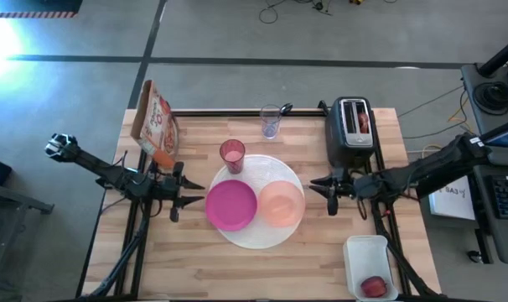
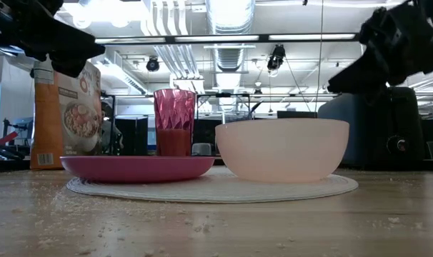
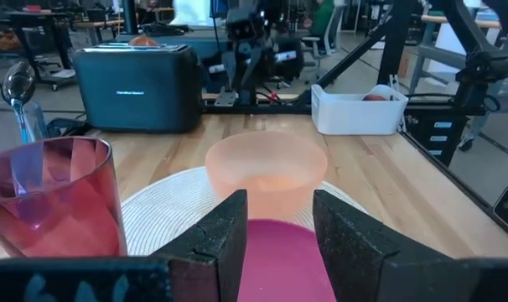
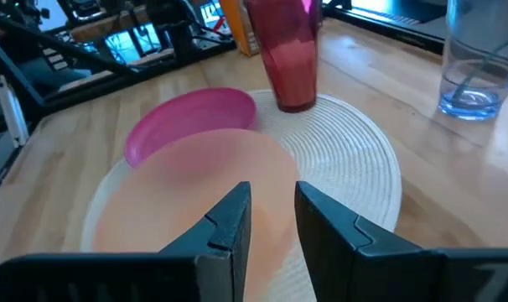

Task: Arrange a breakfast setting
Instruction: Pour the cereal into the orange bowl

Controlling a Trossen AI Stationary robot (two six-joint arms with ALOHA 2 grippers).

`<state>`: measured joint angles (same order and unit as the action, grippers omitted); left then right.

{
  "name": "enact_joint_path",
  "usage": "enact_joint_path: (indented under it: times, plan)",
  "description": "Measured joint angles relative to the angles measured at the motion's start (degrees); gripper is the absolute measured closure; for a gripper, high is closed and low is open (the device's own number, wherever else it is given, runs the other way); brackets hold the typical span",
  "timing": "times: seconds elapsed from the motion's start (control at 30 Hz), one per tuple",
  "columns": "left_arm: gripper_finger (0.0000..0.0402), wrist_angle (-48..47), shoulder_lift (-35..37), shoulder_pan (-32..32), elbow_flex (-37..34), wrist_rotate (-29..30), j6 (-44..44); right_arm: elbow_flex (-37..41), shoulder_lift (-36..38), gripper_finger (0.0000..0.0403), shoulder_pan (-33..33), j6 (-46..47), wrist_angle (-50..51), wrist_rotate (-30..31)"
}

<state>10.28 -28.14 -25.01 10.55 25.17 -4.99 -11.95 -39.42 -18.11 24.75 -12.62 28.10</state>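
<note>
The large white placemat (image 1: 256, 228) lies mid-table. On it sit the magenta bowl (image 1: 230, 205) on the left and the peach bowl (image 1: 282, 204) on the right. The pink tumbler (image 1: 231, 156) stands at the placemat's far rim. Farther back stands the clear cup (image 1: 271, 122), with the spoon (image 3: 18, 84) upright in it, bowl end up. The red fruit (image 1: 373, 286) lies in a white tub. My left gripper (image 1: 199, 197) hovers open, level, left of the magenta bowl. My right gripper (image 1: 315, 191) hovers open, right of the peach bowl, holding nothing.
A black-and-silver toaster (image 1: 353, 126) stands at the far right, with something orange-brown showing in one slot. A cereal box (image 1: 153, 117) stands at the far left corner. The white tub (image 1: 370, 267) sits at the near right. Bare wood lies in front of the placemat.
</note>
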Motion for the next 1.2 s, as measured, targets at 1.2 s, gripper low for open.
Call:
enact_joint_path:
  times: [1.2]
  plan:
    - [0.028, 12.8, -8.4, 0.0, 0.0, -0.1, 2.4, 11.3, 0.0, 0.0312, 0.0, -2.3, -17.2, 3.1]
